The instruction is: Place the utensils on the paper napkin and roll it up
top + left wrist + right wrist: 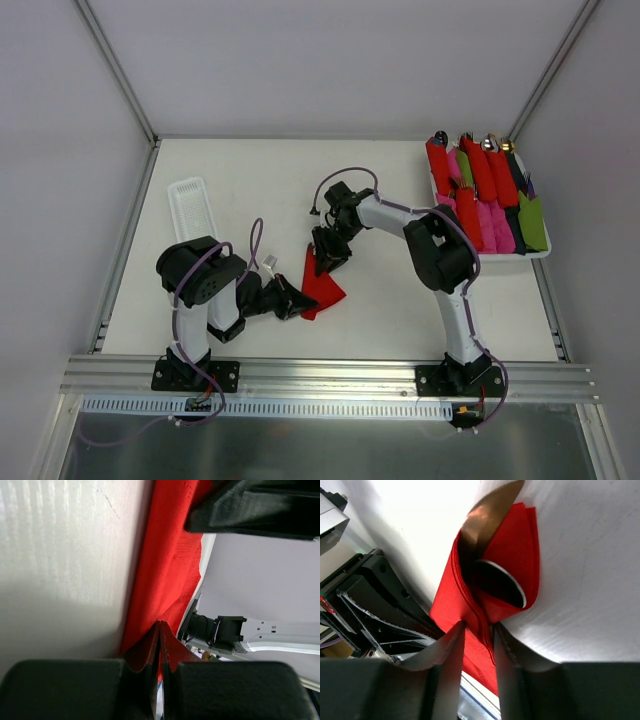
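Note:
The red paper napkin point(322, 283) lies mid-table, folded into a narrow strip around the utensils. My left gripper point(297, 303) is shut on its near left edge; in the left wrist view the jaws point(160, 630) pinch a red fold of the napkin point(170, 565). My right gripper point(327, 262) is closing on the far end; in the right wrist view point(479, 630) it pinches the napkin's layers point(520, 545). A shiny spoon head point(502, 585) and another metal tip point(487, 517) poke from the fold. The rest of the utensils is hidden inside.
A white tray point(540, 255) at the back right holds several red, pink and green rolled bundles point(480, 190). A long white ridged tray point(190, 205) lies at the left. Both arms meet mid-table; the right arm point(235, 632) shows in the left wrist view.

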### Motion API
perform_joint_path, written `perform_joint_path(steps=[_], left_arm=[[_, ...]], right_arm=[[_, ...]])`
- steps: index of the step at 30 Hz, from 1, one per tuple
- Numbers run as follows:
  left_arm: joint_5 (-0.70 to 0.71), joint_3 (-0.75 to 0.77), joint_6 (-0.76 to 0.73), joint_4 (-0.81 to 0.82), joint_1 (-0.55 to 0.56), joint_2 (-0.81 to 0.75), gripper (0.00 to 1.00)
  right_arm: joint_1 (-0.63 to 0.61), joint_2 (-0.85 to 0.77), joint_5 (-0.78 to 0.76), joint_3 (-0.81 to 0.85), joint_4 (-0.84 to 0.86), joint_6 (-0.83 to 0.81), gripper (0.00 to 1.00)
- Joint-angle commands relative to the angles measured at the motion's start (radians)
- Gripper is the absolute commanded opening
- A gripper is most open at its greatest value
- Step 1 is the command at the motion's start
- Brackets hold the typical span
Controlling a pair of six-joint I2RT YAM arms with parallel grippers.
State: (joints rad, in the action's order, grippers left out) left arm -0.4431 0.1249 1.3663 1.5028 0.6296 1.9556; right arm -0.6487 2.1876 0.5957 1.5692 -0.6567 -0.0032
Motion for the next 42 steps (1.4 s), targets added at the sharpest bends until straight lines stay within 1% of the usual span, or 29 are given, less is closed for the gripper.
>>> perform_joint_path(steps=[1, 3, 4, 6, 7, 11, 15, 18, 19, 22, 23, 26, 27, 28, 29, 30, 31, 32, 33, 34, 35, 36, 37, 38, 39, 41, 42], left_arm=[[0.066, -0.073, 0.025, -0.015, 0.007, 0.046, 0.0], [0.07, -0.076, 0.025, -0.016, 0.008, 0.043, 0.0], [0.07, -0.077, 0.025, -0.015, 0.007, 0.042, 0.0], [0.073, -0.079, 0.027, -0.015, 0.007, 0.043, 0.0], [0.072, -0.079, 0.027, -0.01, 0.008, 0.043, 0.0], [0.07, -0.08, 0.02, 0.01, 0.007, 0.039, 0.0], [0.069, -0.084, -0.009, 0.059, 0.007, 0.011, 0.0], [0.064, -0.085, -0.041, 0.076, 0.007, -0.045, 0.13], [0.063, -0.084, -0.052, 0.077, 0.008, -0.067, 0.23], [0.052, -0.076, -0.091, 0.044, 0.007, -0.154, 0.35], [0.049, -0.073, -0.102, 0.021, 0.008, -0.179, 0.39], [0.037, -0.051, -0.157, -0.09, 0.007, -0.292, 0.42], [0.038, -0.041, -0.186, -0.126, 0.007, -0.363, 0.43], [0.041, -0.036, -0.203, -0.21, 0.008, -0.403, 0.43], [0.044, -0.028, -0.222, -0.261, 0.005, -0.443, 0.44], [0.047, -0.007, -0.264, -0.32, 0.007, -0.53, 0.46], [0.052, 0.005, -0.286, -0.381, 0.005, -0.579, 0.47], [0.067, 0.019, -0.312, -0.506, 0.004, -0.622, 0.48], [0.075, 0.044, -0.356, -0.566, 0.002, -0.712, 0.5], [0.084, 0.054, -0.381, -0.622, 0.001, -0.76, 0.55], [0.104, 0.07, -0.404, -0.744, -0.007, -0.8, 0.58], [0.115, 0.094, -0.441, -0.8, -0.013, -0.875, 0.61], [0.124, 0.097, -0.45, -0.843, -0.024, -0.908, 0.67], [0.126, 0.097, -0.454, -0.872, -0.063, -0.934, 0.69], [0.097, 0.087, -0.455, -0.888, -0.089, -0.977, 0.71], [0.043, 0.079, -0.454, -0.891, -0.149, -1.006, 0.74], [-0.001, 0.078, -0.464, -0.894, -0.197, -1.032, 0.74]], right_arm=[[-0.008, 0.093, -0.076, -0.015, -0.017, 0.002, 0.27], [-0.006, 0.106, -0.062, -0.014, -0.014, 0.0, 0.22], [-0.005, 0.11, -0.06, -0.012, -0.012, 0.002, 0.15], [-0.002, 0.12, -0.039, -0.009, -0.009, 0.0, 0.09], [0.006, 0.123, -0.03, -0.011, -0.004, 0.0, 0.0], [0.03, 0.097, 0.079, -0.046, 0.063, 0.0, 0.0], [0.047, 0.012, 0.139, -0.1, 0.155, -0.003, 0.0], [0.061, -0.046, 0.188, -0.126, 0.215, -0.012, 0.0], [0.061, -0.06, 0.193, -0.13, 0.223, -0.02, 0.0], [0.061, -0.106, 0.21, -0.153, 0.262, -0.035, 0.0], [0.063, -0.115, 0.216, -0.158, 0.284, -0.037, 0.0], [0.064, -0.141, 0.222, -0.176, 0.31, -0.05, 0.0], [0.064, -0.149, 0.225, -0.184, 0.315, -0.052, 0.0], [0.069, -0.161, 0.231, -0.192, 0.322, -0.052, 0.0], [0.07, -0.167, 0.236, -0.196, 0.336, -0.053, 0.0], [0.072, -0.173, 0.237, -0.201, 0.341, -0.052, 0.0], [0.073, -0.18, 0.24, -0.205, 0.344, -0.055, 0.0], [0.075, -0.19, 0.242, -0.207, 0.345, -0.061, 0.0], [0.078, -0.195, 0.251, -0.212, 0.353, -0.061, 0.0], [0.08, -0.199, 0.254, -0.213, 0.358, -0.061, 0.0], [0.081, -0.21, 0.26, -0.216, 0.365, -0.064, 0.0], [0.083, -0.216, 0.268, -0.219, 0.37, -0.064, 0.0], [0.083, -0.221, 0.271, -0.219, 0.374, -0.064, 0.0], [0.086, -0.227, 0.279, -0.219, 0.379, -0.067, 0.0], [0.084, -0.236, 0.291, -0.218, 0.381, -0.07, 0.0], [0.086, -0.249, 0.311, -0.213, 0.381, -0.075, 0.0], [0.087, -0.267, 0.329, -0.209, 0.382, -0.08, 0.0]])
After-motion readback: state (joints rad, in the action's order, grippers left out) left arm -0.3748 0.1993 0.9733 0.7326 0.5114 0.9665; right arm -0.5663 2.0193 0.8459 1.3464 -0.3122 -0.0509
